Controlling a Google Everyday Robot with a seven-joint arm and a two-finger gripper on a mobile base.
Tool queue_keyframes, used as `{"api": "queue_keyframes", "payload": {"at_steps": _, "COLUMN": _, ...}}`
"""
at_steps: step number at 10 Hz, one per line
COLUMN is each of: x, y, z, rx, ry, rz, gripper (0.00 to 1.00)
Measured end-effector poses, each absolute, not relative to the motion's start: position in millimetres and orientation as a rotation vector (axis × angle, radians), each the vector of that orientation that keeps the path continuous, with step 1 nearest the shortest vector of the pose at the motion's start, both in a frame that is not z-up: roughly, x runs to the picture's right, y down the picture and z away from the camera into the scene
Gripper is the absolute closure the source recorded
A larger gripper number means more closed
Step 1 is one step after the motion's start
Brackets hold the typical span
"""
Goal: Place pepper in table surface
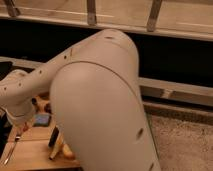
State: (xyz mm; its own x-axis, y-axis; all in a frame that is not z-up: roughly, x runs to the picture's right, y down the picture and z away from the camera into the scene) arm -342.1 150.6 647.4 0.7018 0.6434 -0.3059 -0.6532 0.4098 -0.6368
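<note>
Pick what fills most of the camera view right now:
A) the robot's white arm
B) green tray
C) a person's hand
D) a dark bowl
A: the white arm spans the middle of the view from below the top edge to the bottom edge. It reaches down to the lower left, where the tool hangs over the table surface.

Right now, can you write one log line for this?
arm: fills view | jaws: low left, over table surface | pepper: unclear | fork: on table
</note>
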Motion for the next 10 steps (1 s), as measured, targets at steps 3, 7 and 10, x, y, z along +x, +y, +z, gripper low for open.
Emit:
{"api": "queue_keyframes", "payload": {"at_steps": 3, "x": -325, "y": 151, "z": 662, "rx": -0.877, "ry": -0.074, "rz": 0.858, "gripper": 1.00}}
{"api": "queue_keyframes", "payload": {"at_steps": 7, "x": -321, "y": 187, "z": 718, "rx": -1.013, "ry": -0.191, "rz": 0.877, "gripper": 1.00}}
{"api": "queue_keyframes", "payload": {"at_steps": 10, "x": -322, "y": 212, "z": 740, "rx": -1.099, "ry": -0.218, "rz": 0.898, "gripper": 1.00}}
